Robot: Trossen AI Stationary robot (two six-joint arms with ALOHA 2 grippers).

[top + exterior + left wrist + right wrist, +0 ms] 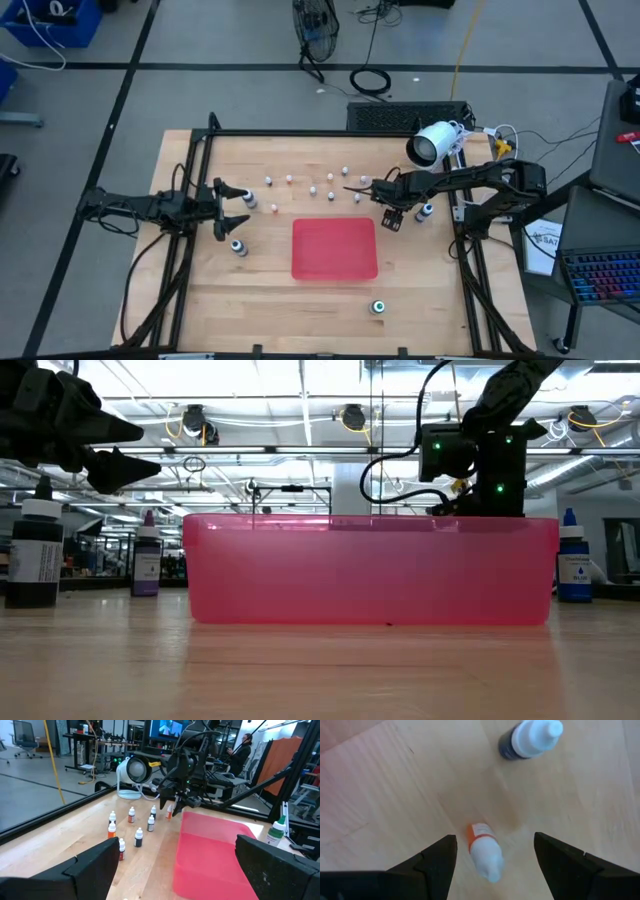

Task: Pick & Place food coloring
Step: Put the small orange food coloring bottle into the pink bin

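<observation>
Right wrist view – right gripper (495, 851) open above orange-banded bottle (483, 851), dark bottle alongside.

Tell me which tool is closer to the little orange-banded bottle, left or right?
Right. The right tool hangs open directly over the orange-banded bottle, fingers either side of it. The left tool waits open at the table's far left, beyond the red tray.

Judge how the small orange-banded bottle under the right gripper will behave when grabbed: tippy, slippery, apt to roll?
The orange-banded bottle looks narrow and tall, so an off-centre touch could probably tip it. Its rounded body suggests it would roll once down on the wood table. The right gripper stands open around it, so a centred squeeze likely holds.
</observation>
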